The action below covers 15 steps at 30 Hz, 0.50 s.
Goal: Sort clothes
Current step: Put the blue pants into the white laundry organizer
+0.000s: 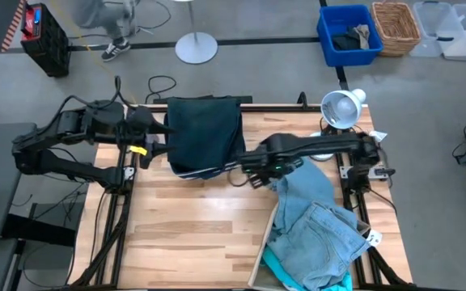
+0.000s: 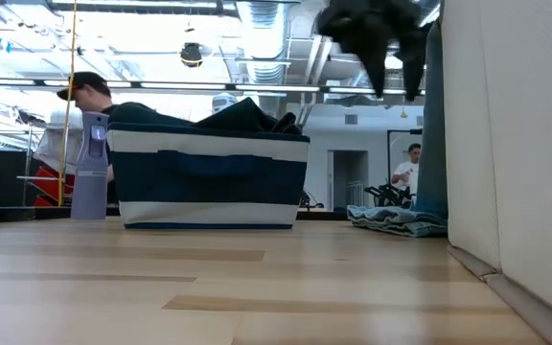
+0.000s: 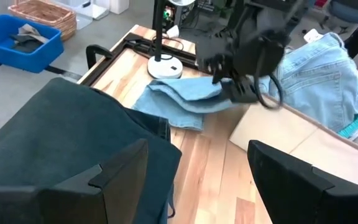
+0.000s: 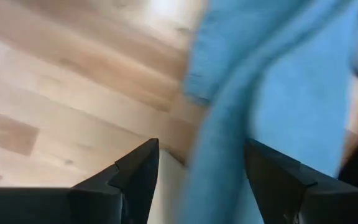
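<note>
A dark navy-teal garment (image 1: 205, 133) lies over the top of the dark, white-striped bin (image 2: 209, 182) at the table's far middle. Pale grey-blue jeans (image 1: 318, 222) drape from the beige fabric box (image 1: 259, 263) at the near right. One jeans leg (image 3: 179, 99) lies flat on the table. A turquoise garment (image 1: 277, 268) shows in the box. My left gripper (image 1: 158, 136) is open at the bin's left edge, over the dark garment (image 3: 73, 124). My right gripper (image 1: 249, 174) is open, high above the jeans leg's end (image 4: 272, 93). The small black garment is not in view.
A desk lamp (image 1: 342, 107) stands at the table's far right, its base (image 3: 165, 65) beside the jeans leg. A spray bottle (image 2: 91, 163) stands left of the bin. A blue crate (image 1: 348, 36) and a wicker basket (image 1: 396, 26) sit on the floor beyond. People show in the room behind.
</note>
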Tool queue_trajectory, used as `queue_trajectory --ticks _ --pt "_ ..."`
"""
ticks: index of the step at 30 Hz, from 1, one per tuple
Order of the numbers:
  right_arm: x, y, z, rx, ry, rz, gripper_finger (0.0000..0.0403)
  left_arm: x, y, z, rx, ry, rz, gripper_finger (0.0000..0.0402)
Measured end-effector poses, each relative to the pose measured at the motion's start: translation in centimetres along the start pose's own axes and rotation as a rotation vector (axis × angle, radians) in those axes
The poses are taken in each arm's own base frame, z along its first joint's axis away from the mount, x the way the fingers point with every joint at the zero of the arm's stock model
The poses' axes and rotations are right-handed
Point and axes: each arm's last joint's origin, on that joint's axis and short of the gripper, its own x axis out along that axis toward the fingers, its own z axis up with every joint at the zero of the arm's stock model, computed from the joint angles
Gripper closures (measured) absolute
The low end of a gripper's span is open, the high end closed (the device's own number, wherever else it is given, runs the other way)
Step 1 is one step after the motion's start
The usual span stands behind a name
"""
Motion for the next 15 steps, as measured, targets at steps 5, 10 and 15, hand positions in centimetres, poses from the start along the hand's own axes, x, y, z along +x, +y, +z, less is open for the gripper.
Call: queue_trajectory --ticks 5,10,15 --pt "-0.1 -4.6 -1.8 0.063 0.004 0.003 0.0152 -0.4 0.0 0.0 -0.011 -0.008 -0.001 0.013" --pt "-0.7 -5.3 -2.2 0.076 0.007 0.087 0.0152 -0.4 0.1 0.1 -0.015 -0.025 0.019 0.013" --pt "1.1 -4.2 -1.6 -0.01 0.108 0.034 0.0152 0.3 0.0 0.3 -0.022 -0.025 0.034 0.013"
